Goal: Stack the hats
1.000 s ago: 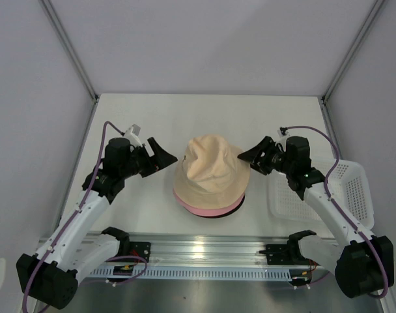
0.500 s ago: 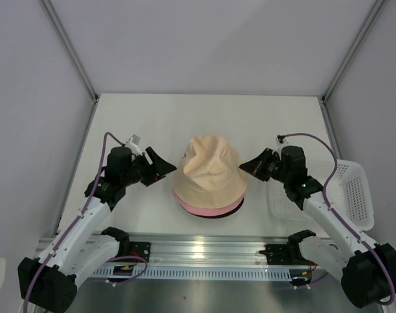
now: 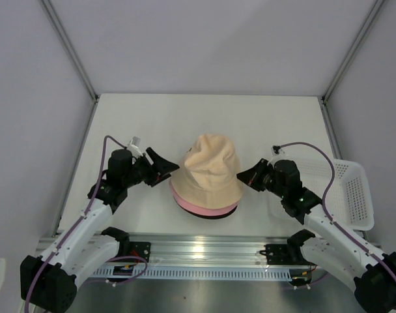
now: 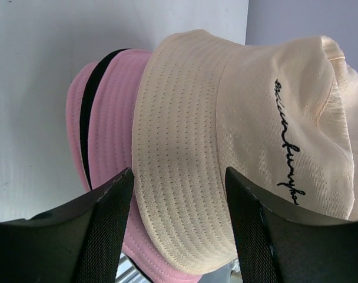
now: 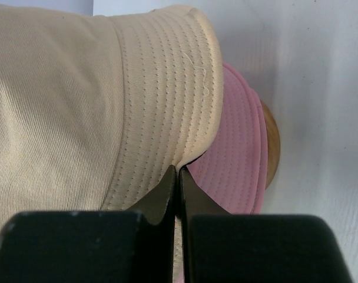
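Flanking the stack from both sides, I held my left claw point(image 3: 164, 167) wide, just beside the beige hat point(image 3: 210, 171). My right claw point(image 3: 249, 175) was shut, its tips at that hat's brim; I could not tell whether cloth was caught. The beige hat sat on the pink hat point(image 3: 208, 210), with the black hat point(image 4: 92, 106) beneath, mid-table point(image 3: 152, 124).

Overhead rear view downward; wrist views close, opposite sides of the shared beige hat point(image 3: 210, 171).
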